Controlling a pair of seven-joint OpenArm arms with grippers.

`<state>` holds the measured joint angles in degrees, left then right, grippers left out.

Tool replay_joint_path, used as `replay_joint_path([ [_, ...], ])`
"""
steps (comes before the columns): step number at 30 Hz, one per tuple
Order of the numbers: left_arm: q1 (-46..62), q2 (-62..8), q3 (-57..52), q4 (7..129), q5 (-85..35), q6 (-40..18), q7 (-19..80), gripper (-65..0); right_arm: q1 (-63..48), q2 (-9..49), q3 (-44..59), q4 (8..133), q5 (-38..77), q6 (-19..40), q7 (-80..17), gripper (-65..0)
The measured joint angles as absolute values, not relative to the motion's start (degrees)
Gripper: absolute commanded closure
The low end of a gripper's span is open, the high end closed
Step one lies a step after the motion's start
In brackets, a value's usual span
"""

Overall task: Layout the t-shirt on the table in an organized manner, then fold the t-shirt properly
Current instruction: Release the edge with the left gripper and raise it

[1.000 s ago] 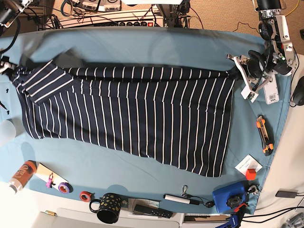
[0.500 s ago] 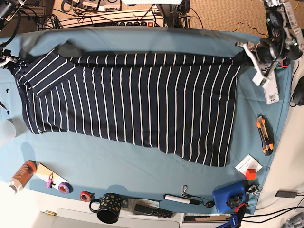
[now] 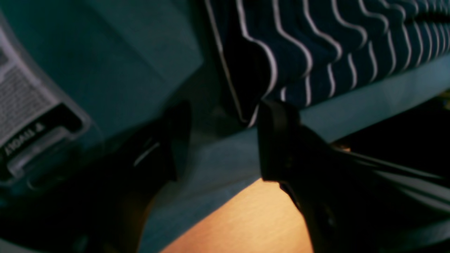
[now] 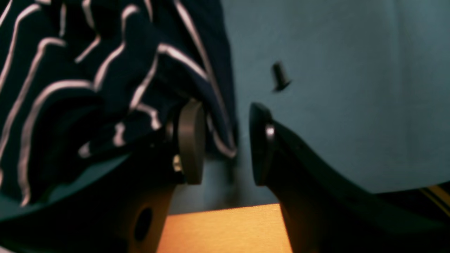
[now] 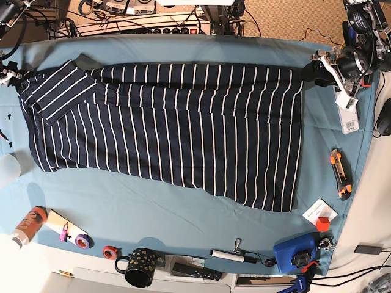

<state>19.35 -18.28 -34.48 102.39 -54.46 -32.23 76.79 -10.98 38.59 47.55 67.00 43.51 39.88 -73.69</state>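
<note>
The navy white-striped t-shirt [image 5: 171,128] lies spread across the teal table [image 5: 183,213], one sleeve folded over at its far left. In the base view my left gripper [image 5: 314,66] is at the shirt's far right corner. The left wrist view shows this gripper [image 3: 225,140] open, with the shirt corner [image 3: 299,45] lying just beyond its fingertips. My right gripper [image 5: 9,76] is at the far left corner. In its wrist view the right gripper [image 4: 225,140] is open too, and the shirt's hem [image 4: 70,70] hangs loosely into the gap, not pinched.
An orange box cutter [image 5: 340,174] and a white label [image 5: 348,113] lie right of the shirt. Along the near edge are a black mug [image 5: 137,267], a tape roll [image 5: 110,251], an orange bottle [image 5: 27,224] and a blue object [image 5: 294,253]. A small black screw [image 4: 279,75] lies by the right gripper.
Both grippers carried the shirt's far edge toward the back of the table, then opened and let it go. The shirt now lies flatter and farther back.
</note>
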Motion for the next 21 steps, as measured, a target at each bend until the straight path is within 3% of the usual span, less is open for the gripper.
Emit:
replay_joint_path([
  [5, 19.35, -18.26, -35.62, 107.20, -54.94, -31.97, 77.17, -31.3, -10.96, 41.36, 47.55, 67.02, 55.31, 39.94, -78.04, -21.5],
  [12, 19.31, -18.26, -43.68, 109.30, -55.16, -32.86, 77.14, -31.3, -10.96, 43.48, 47.79, 67.05, 56.60, 39.94, -80.23, -21.5],
  [16, 19.18, -18.28, -48.88, 109.30, -56.27, -34.44, 77.17, -31.3, -10.09, 43.42, 47.97, 67.05, 63.35, 39.92, -77.82, -21.5],
  [21, 19.16, -19.33, -50.15, 109.30, -57.12, -34.61, 77.14, -31.3, -5.69, 43.31, 45.98, 67.07, 63.48, 39.94, -79.31, -21.5],
])
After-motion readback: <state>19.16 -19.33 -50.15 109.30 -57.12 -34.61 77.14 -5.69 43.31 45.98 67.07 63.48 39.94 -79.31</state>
